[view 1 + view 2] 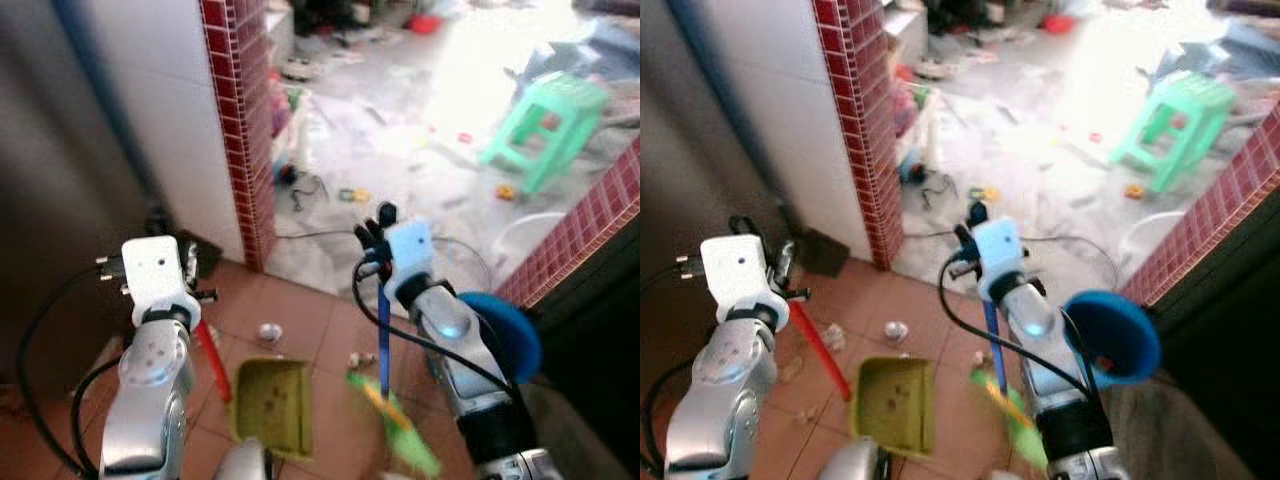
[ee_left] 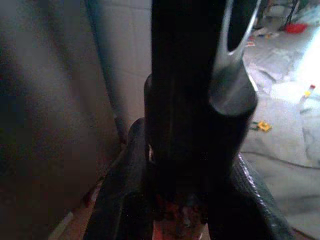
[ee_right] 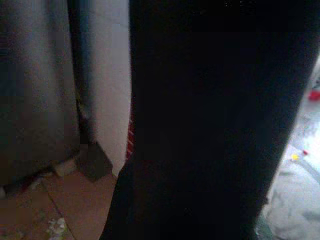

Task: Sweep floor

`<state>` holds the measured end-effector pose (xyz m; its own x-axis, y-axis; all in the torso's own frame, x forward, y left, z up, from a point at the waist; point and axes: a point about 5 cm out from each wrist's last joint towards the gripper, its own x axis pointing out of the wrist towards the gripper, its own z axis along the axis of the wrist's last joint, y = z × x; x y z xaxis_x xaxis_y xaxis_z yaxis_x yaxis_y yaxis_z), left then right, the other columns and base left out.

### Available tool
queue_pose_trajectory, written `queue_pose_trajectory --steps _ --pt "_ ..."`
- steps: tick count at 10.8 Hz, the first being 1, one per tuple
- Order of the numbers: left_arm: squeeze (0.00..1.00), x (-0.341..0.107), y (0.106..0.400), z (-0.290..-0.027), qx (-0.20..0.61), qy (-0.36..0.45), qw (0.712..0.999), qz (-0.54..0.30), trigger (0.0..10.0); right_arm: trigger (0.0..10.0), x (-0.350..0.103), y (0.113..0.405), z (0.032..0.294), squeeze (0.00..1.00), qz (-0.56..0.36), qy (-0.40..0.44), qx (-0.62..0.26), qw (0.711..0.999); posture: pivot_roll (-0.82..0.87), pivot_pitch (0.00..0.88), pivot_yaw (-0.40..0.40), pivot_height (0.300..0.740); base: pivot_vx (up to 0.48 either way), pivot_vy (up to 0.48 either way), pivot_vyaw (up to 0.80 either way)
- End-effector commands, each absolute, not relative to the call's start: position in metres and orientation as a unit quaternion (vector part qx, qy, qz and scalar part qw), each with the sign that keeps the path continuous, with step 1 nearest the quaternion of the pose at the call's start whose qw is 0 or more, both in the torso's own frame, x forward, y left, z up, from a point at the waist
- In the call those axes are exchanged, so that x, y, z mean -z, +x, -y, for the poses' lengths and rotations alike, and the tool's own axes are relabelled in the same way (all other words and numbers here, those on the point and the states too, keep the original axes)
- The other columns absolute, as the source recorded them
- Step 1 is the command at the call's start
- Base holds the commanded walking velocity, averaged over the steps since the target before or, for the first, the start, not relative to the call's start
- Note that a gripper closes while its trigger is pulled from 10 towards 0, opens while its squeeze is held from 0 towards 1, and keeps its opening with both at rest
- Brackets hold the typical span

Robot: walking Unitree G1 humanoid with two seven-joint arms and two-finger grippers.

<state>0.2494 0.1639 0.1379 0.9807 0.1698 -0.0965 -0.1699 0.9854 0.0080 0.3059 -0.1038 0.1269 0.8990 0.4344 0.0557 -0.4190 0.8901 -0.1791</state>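
Note:
A yellow-green dustpan (image 1: 272, 405) lies on the terracotta tiles between my arms. Its red handle (image 1: 212, 360) rises to my left gripper (image 1: 190, 265), which is shut on it. My right gripper (image 1: 378, 232) is shut on the blue handle (image 1: 383, 350) of a broom. The green bristles (image 1: 400, 430) touch the floor just right of the dustpan and look blurred. A crumpled scrap of paper (image 1: 268, 332) lies just beyond the dustpan, with a smaller bit (image 1: 357, 358) near the broom. In the left wrist view the dark fingers (image 2: 200, 125) close on the handle.
A red-tiled pillar (image 1: 245, 130) stands ahead on the left, a low red-tiled wall (image 1: 590, 230) on the right. Beyond them lies a littered grey floor with a green stool (image 1: 550, 120) and cables (image 1: 310, 235). A blue round object (image 1: 505, 335) sits beside my right arm.

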Motion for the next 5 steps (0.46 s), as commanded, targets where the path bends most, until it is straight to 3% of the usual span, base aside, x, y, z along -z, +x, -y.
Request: queue_pose_trajectory --steps 1,5 --pt "0.0 -0.1543 0.2491 -0.1616 -0.077 0.006 0.997 -0.008 10.0 10.0 -0.1451 0.3074 0.1059 0.0 0.088 -0.088 -0.214 0.969 0.01 0.038 -0.022 0.74 0.0 0.0 0.0" --pt "0.0 -0.1565 0.2461 -0.1666 -0.085 0.015 0.996 0.0 10.0 10.0 -0.1485 0.3061 0.1036 0.0 0.1 -0.089 -0.219 0.966 0.01 0.047 -0.024 0.74 0.0 0.0 0.0"
